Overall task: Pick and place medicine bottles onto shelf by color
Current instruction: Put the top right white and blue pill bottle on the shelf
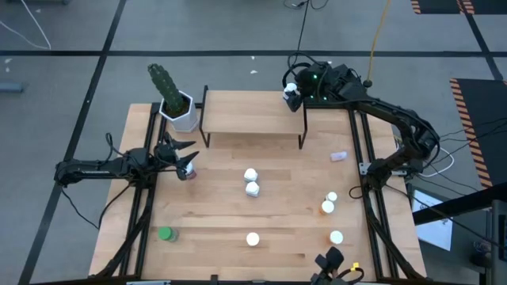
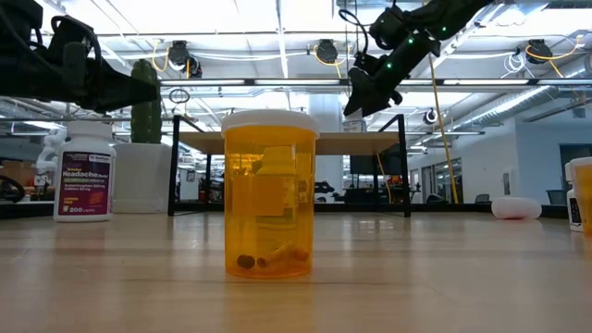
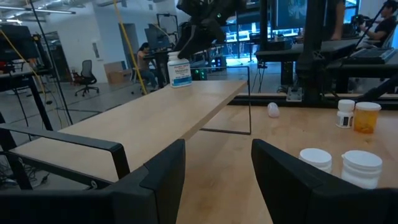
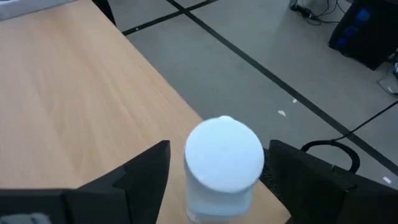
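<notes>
- Your table point(image 1: 285, 229) carried the shelf point(image 1: 252, 113) at its far edge, with the white pot holding a cactus point(image 1: 168, 89) just beside the shelf's left end.
- Your right arm reached over the shelf's far right corner, and its right gripper point(image 1: 292, 93) stood with the fingers spread on either side of a white-capped, blue-labelled bottle point(image 4: 224, 163); in the right wrist view the fingers showed a gap to the bottle on both sides, so they were open, not clamping.
- That bottle stood upright on the shelf top at the corner, close to the edge.
- Your left arm lay along the table's left side, and its left gripper point(image 1: 184, 158) was open with nothing between the fingers, pointing along the shelf front.
- A red-labelled bottle point(image 1: 188, 170) stood on the table just beside that left gripper.
- Mid-table, two white-capped bottles point(image 1: 251, 181) stood touching or nearly so.
- An orange bottle point(image 2: 269, 196) stood upright near the table's front edge, pills visible at its bottom.
- A green bottle point(image 1: 165, 233) sat at the front left.
- Three more bottles stood on the right half, and a pinkish bottle point(image 1: 339, 156) lay on its side near the right edge.
</notes>
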`<control>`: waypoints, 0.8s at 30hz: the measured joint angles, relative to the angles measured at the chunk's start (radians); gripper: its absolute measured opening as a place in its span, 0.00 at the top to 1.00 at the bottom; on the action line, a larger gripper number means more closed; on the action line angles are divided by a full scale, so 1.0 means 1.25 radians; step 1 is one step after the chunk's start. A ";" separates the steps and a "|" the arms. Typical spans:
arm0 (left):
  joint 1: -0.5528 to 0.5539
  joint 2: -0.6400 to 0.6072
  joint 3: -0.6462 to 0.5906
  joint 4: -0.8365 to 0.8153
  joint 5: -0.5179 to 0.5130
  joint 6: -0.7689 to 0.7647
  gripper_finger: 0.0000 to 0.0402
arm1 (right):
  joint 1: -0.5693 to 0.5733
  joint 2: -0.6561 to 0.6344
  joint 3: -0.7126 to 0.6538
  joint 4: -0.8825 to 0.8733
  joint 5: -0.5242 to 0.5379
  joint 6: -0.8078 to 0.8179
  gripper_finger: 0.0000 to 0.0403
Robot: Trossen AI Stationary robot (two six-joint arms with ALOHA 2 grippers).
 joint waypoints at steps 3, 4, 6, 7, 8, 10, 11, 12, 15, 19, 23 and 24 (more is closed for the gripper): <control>0.000 0.000 0.000 0.000 0.000 0.000 0.53 | 0.000 0.000 0.000 0.015 0.000 0.000 0.39; 0.000 0.000 0.000 0.000 0.000 0.000 0.53 | 0.000 0.000 0.000 0.017 0.000 0.000 0.41; 0.000 0.000 0.000 0.000 0.000 0.000 0.53 | 0.000 0.000 0.000 0.012 0.000 0.000 0.46; 0.000 0.000 0.000 0.000 0.000 0.000 0.53 | 0.000 0.000 0.000 0.008 -0.001 0.000 0.49; 0.000 0.000 0.000 0.000 0.000 0.000 0.53 | 0.000 0.000 0.000 0.005 -0.001 -0.002 0.52; 0.000 0.000 0.000 0.000 0.000 0.000 0.53 | 0.000 0.000 0.000 0.004 -0.002 -0.009 0.57; 0.000 0.000 0.000 0.000 0.000 0.000 0.53 | 0.000 0.000 0.000 0.004 -0.006 -0.015 0.58; 0.000 0.000 0.000 0.000 0.000 0.000 0.53 | 0.000 0.000 0.000 0.004 -0.013 -0.020 0.59; 0.000 0.000 0.000 0.000 0.000 0.000 0.53 | -0.001 0.000 0.000 0.005 -0.037 -0.045 0.59; 0.000 0.000 0.000 0.000 0.000 0.000 0.53 | -0.009 0.000 0.000 0.013 -0.067 -0.128 0.55; 0.000 0.000 0.000 0.000 0.000 0.000 0.53 | -0.053 0.000 0.000 0.018 -0.178 -0.188 0.55; 0.000 0.000 0.000 0.000 0.000 0.000 0.53 | -0.068 0.000 0.000 0.022 -0.212 -0.190 0.55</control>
